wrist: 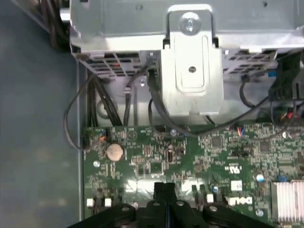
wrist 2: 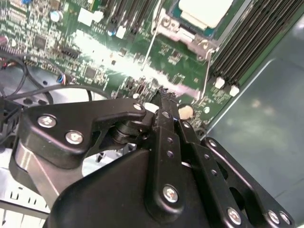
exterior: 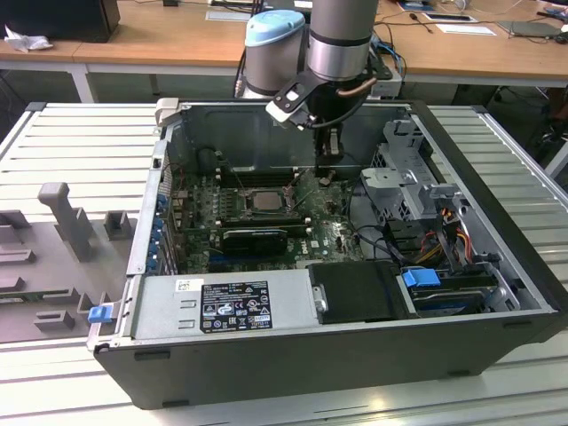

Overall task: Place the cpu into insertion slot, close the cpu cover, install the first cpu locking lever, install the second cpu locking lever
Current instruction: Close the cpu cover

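Open computer case [exterior: 293, 364] on slatted table [exterior: 80, 133]. Green motherboard [exterior: 327, 232] inside. Gripper [exterior: 326, 177], fingers pressed together, nothing between, low over board, near insertion slot [exterior: 240, 205], on exterior view's right. Cpu [wrist 2: 205, 10] seated in slot, pale top up.

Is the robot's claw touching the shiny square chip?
Apart. In the second wrist view the gripper, shut, sits over the green motherboard, with bare board between it and the cpu.
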Robot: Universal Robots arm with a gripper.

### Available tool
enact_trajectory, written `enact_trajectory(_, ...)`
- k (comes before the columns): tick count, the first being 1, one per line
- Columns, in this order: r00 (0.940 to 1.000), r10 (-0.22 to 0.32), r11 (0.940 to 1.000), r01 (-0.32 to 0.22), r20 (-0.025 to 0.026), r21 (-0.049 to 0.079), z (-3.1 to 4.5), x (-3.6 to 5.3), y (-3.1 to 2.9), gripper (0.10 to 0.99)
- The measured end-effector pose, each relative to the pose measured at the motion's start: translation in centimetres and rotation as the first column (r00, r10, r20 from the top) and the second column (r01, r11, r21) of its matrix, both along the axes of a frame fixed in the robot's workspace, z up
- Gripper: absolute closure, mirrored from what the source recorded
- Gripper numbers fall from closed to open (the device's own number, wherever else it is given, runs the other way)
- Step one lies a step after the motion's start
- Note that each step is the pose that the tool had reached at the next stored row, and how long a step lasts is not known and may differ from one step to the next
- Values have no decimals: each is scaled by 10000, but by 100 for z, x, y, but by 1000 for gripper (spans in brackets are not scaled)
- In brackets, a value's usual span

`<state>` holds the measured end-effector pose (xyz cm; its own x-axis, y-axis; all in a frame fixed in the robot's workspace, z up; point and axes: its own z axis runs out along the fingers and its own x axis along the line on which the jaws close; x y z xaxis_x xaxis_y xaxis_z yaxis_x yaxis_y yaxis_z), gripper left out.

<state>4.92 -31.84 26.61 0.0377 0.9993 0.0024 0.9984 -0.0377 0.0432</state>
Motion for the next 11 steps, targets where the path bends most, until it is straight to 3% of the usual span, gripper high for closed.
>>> enact_trajectory(6,10000,-1,10000,1,-2,1,-5,89,0,980)
enact_trajectory(9,10000,0,10000,0,-2,0,-95,96,0,980)
enact_trajectory(11,10000,0,10000,0,-2,0,-117,65,0,980)
